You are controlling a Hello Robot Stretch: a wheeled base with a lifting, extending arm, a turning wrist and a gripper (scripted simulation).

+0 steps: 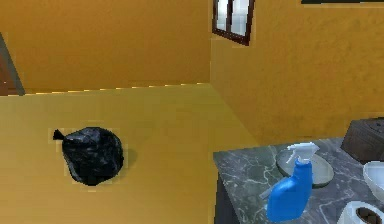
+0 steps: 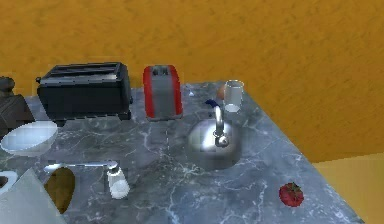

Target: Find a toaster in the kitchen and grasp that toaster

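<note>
Two toasters stand at the back of a grey marble counter (image 2: 160,150) in the arm side view, against an orange wall. The black toaster (image 2: 85,90) is wide, with long slots on top, and sits at the left. Just to its right stands a narrower red toaster (image 2: 162,90) with a grey middle band. Both are upright and about a hand's width apart.
In front of the toasters stand a steel kettle (image 2: 217,142), a glass (image 2: 234,95), a white bowl (image 2: 28,138), a small shaker (image 2: 118,181) and a red tomato (image 2: 291,193). The forward view has a black rubbish bag (image 1: 92,155) on the floor, and a blue spray bottle (image 1: 293,185) on the counter corner (image 1: 245,175).
</note>
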